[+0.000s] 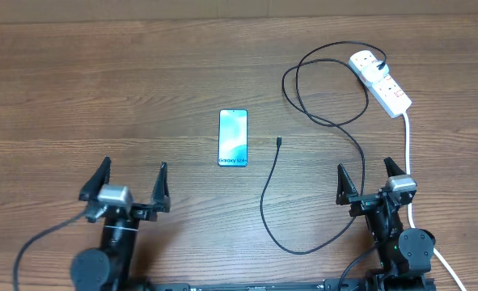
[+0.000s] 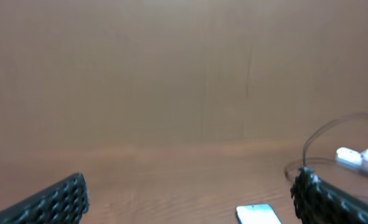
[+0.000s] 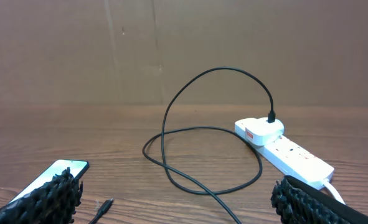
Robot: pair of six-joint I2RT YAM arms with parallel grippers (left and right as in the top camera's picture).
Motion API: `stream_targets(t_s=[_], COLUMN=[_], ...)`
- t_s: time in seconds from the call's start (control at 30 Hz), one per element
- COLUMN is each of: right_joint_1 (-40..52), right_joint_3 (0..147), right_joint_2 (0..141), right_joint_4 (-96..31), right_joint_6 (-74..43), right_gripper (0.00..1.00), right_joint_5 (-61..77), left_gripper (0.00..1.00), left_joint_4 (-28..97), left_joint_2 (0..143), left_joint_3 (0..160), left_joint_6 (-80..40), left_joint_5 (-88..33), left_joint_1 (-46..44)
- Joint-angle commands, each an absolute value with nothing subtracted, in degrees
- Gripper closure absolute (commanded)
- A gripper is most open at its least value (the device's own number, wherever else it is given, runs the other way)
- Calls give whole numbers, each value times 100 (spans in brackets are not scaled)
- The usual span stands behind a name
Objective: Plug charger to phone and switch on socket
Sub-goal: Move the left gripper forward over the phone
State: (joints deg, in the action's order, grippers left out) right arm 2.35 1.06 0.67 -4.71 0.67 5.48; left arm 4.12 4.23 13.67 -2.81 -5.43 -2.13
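While phone (image 1: 233, 138) lies face-up, text near bottom edge reads "Galaxy S24+".

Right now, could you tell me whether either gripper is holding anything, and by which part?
Nothing is held: the left gripper and the right gripper are both open.
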Motion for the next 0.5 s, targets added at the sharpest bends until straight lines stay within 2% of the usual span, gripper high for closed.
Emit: stream_targets(t_s=[0.0, 0.17, 0.23, 0.37, 0.47], right_joint_1=[257, 257, 257, 257, 257], right_joint_3=[47, 47, 47, 47, 47], right_joint_2=[16, 16, 16, 16, 16], right_joint_4=[-447, -447, -447, -449, -447], right_joint_6=[93, 93, 93, 93, 93], right_gripper=[0, 0, 0, 0, 0], right_joint_5=[473, 473, 473, 473, 473], left_gripper=[1, 0, 0, 0, 0], left_joint_4=[1562, 3297, 3892, 4335, 4475], left_joint_2=[1531, 3319, 4045, 4945, 5376], left_joint_3=[3103, 5175, 5951, 6700, 6976], left_joint_6=[198, 434, 434, 458, 349], left_joint_5=[-600, -631, -1044, -2495, -2648], left_joint_1=[-187, -189, -189, -189, -189])
